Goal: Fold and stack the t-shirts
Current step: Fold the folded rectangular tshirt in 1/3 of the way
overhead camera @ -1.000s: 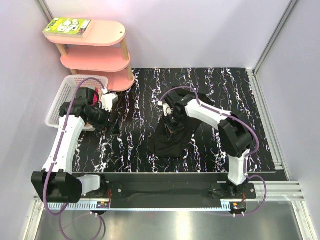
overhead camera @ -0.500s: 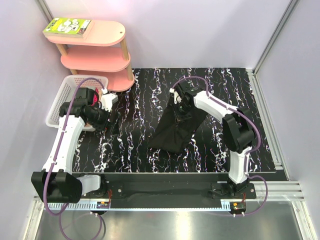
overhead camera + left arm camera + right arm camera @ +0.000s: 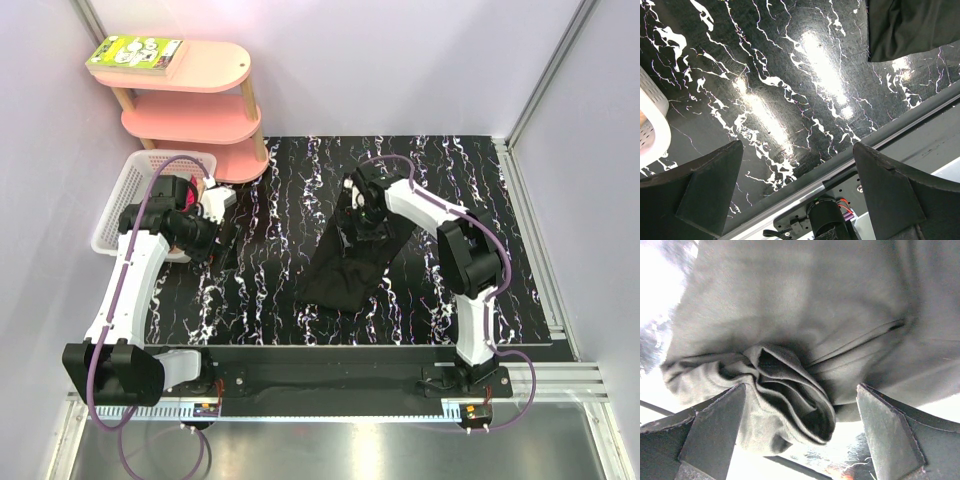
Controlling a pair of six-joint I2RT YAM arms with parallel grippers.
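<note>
A black t-shirt [image 3: 348, 262] lies as a long folded strip in the middle of the black marbled table [image 3: 280, 200], slanting from near left to far right. My right gripper [image 3: 366, 212] hovers over its middle, open. In the right wrist view its fingers [image 3: 715, 425] stand wide either side of a bunched fold of the shirt [image 3: 790, 315], with nothing pinched between them. My left gripper [image 3: 226, 250] hangs open and empty beside the basket. In its wrist view, the left gripper [image 3: 796, 165] faces bare table, with the shirt's corner [image 3: 910, 25] at the top right.
A white lattice basket [image 3: 128, 195] stands at the table's left edge, partly seen in the left wrist view [image 3: 650, 125]. Behind it is a pink three-tier shelf [image 3: 200, 115] with a book [image 3: 135, 52] on top. A metal rail [image 3: 850, 160] runs along the near edge.
My right gripper carried the shirt's end toward the far right, then opened and let the cloth go. The left arm has not moved.
</note>
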